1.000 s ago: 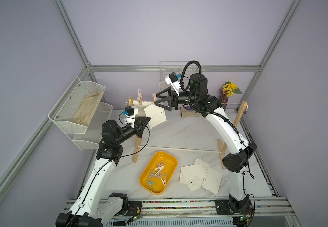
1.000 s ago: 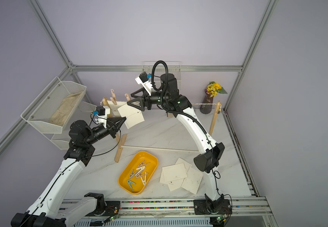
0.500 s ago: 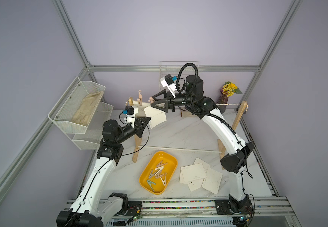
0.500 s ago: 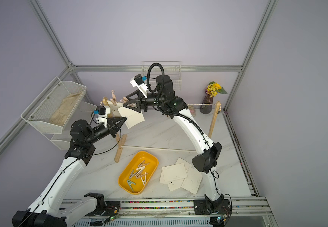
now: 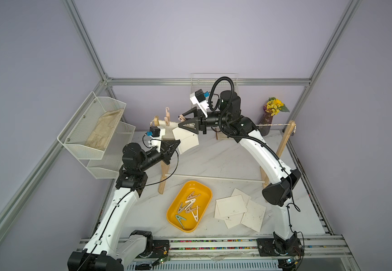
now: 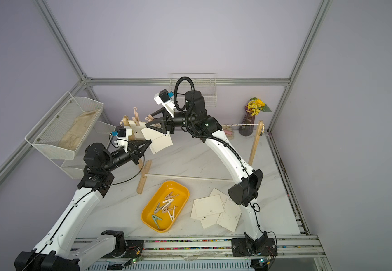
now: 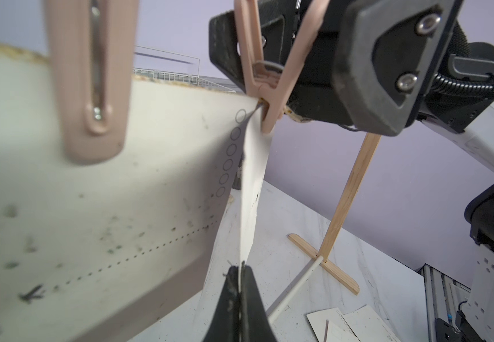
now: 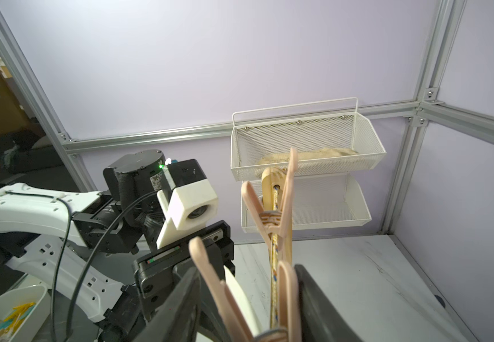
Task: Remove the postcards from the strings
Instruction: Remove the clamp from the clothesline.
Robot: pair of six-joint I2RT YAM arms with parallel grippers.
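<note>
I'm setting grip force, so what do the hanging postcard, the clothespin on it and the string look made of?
The postcard looks like thin matte cream card, likely paper, since it curves under tension. The clothespin looks like smooth moulded pink plastic with a metal wire spring. The string is twisted beige-and-white fibre, perhaps jute or cotton.

Yellow tray (image 5: 205, 199) on the marble tabletop (image 5: 225, 154) holds loose clothespins (image 5: 190, 205), mostly pale, plus one teal clothespin (image 5: 180, 218). Two white mesh baskets (image 5: 80, 122) stacked on the left wall, with beige cloth (image 5: 104, 131) in the upper one. Purple vase (image 5: 265, 123) with yellow flowers (image 5: 275, 105) in the back right corner. Wire basket (image 5: 199, 85) on the back wall. Wooden left post (image 5: 164, 173) and right post (image 5: 284, 140), with a white rod (image 5: 213, 178) joining their feet. Upright pink clothespin (image 5: 167, 116) near the left post's top, second pink clothespin (image 5: 180, 116) just beside it.
</note>
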